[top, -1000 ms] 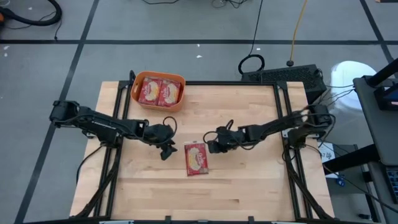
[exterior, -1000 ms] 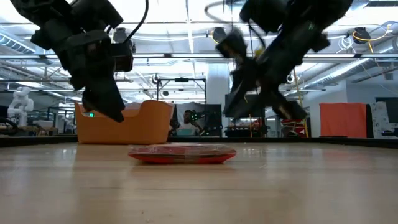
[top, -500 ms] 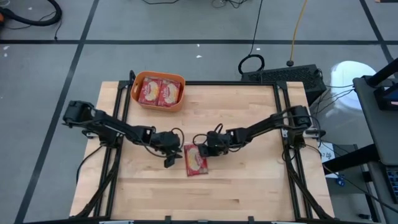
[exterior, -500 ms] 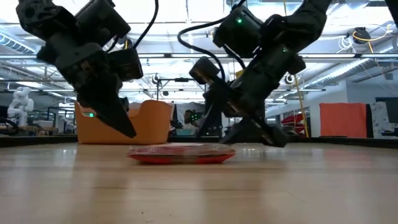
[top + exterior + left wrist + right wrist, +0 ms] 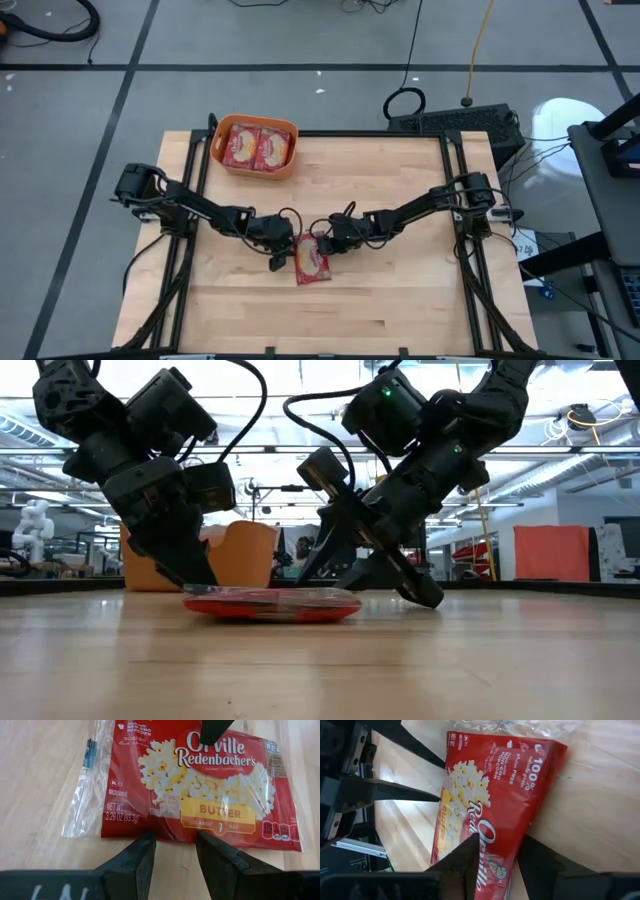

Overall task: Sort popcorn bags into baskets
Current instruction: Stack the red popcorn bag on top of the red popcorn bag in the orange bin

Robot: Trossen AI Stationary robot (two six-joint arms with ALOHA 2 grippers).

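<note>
One red popcorn bag [image 5: 312, 264] [image 5: 270, 604] lies flat on the wooden table, with its clear wrapper end [image 5: 82, 785] sticking out past the print. My left gripper [image 5: 282, 256] [image 5: 175, 845] is open, low at the bag's left long edge. My right gripper [image 5: 325, 243] [image 5: 497, 865] is open at the opposite long edge, reaching in from the right. The orange basket [image 5: 296, 150] [image 5: 245, 555] stands at the far left of the table and holds two more bags [image 5: 255, 148]. My left gripper has both fingertips [image 5: 149, 842] against the bag's left long edge [image 5: 175, 836], slanting down from the table's left; the bag lies flat on the table. My right gripper straddles the right long edge [image 5: 512, 855]. One finger [image 5: 465, 857] lies over the printed face and the other [image 5: 540, 867] is beside the bag on the table, slanting down from the right.
Bare wood lies all around the bag, toward the near edge and the right. Black frame rails [image 5: 190, 170] run along both table sides. The two arms cross the table's middle and nearly meet over the bag.
Both grippers have come down and closed in on the bag, the left moving toward the table's right and the right toward its left. The bag has slid a little toward the table's left and near edge and turned slightly, still flat.
</note>
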